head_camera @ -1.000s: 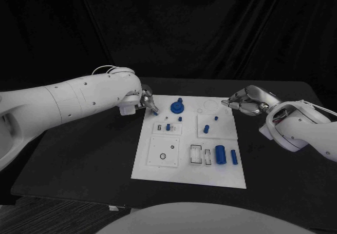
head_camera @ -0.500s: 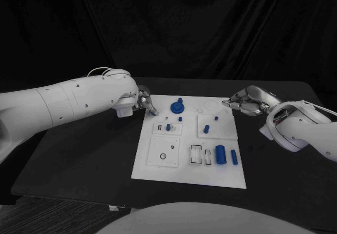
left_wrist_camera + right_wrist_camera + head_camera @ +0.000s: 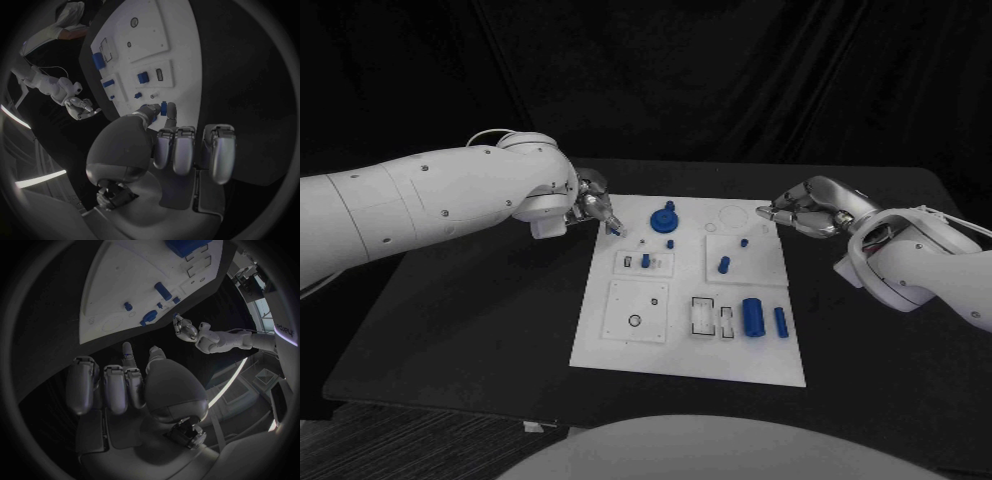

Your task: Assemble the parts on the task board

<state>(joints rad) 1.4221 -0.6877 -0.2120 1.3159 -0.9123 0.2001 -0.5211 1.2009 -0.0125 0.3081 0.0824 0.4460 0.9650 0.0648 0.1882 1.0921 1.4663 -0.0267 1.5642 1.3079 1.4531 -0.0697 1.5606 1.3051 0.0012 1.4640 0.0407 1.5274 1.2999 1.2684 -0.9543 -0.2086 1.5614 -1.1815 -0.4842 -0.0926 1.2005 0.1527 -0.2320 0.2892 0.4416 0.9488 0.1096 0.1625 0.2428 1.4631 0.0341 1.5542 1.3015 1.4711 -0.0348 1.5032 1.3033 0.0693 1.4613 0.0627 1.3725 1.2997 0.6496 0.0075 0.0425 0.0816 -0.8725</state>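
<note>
The white task board [image 3: 625, 345] lies mid-table with several blue parts on it. My left hand [image 3: 594, 209] hovers at the board's far left corner and pinches a small blue piece [image 3: 615, 229] between thumb and a finger; the left wrist view shows that piece [image 3: 164, 108] at the fingertips [image 3: 170, 111] over the board [image 3: 150, 30]. A round blue part [image 3: 665, 218] sits just right of it. My right hand [image 3: 803, 216] hangs beside the board's far right corner, fingers curled in with nothing in them; the right wrist view shows it [image 3: 128, 382] short of the board [image 3: 131, 280].
Nearer on the board are a blue peg [image 3: 723, 265], a thick blue cylinder [image 3: 753, 318], a slim blue bar [image 3: 780, 322], empty rectangular slots [image 3: 705, 315] and a small black ring [image 3: 635, 321]. Black table [image 3: 473, 320] surrounds the board.
My left arm has swung its elbow outward and back; its hand has risen a little at the board's far left corner with the blue piece. The right hand has not moved.
</note>
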